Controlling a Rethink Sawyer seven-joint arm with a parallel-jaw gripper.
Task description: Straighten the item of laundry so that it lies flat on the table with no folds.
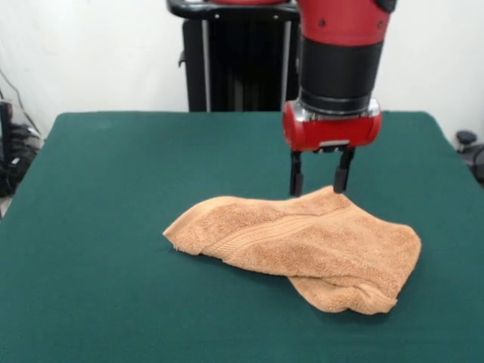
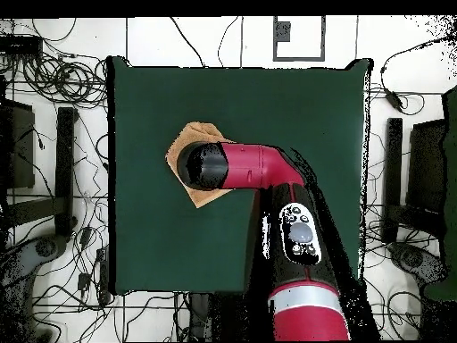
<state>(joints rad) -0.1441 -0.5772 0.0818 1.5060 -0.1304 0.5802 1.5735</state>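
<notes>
While end effector [image 1: 318, 182] gapes, towel [image 1: 302, 249] rumpled

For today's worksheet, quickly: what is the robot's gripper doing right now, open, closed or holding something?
Gripper: open, holding nothing, its fingers apart above the middle of the towel, which lies folded on the table.

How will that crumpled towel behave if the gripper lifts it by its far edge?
The towel would likely droop and unfold, since it already lies in soft folds. Its terry pile probably grips well. The open gripper hangs over the middle of the towel; the green table may drag it.
</notes>
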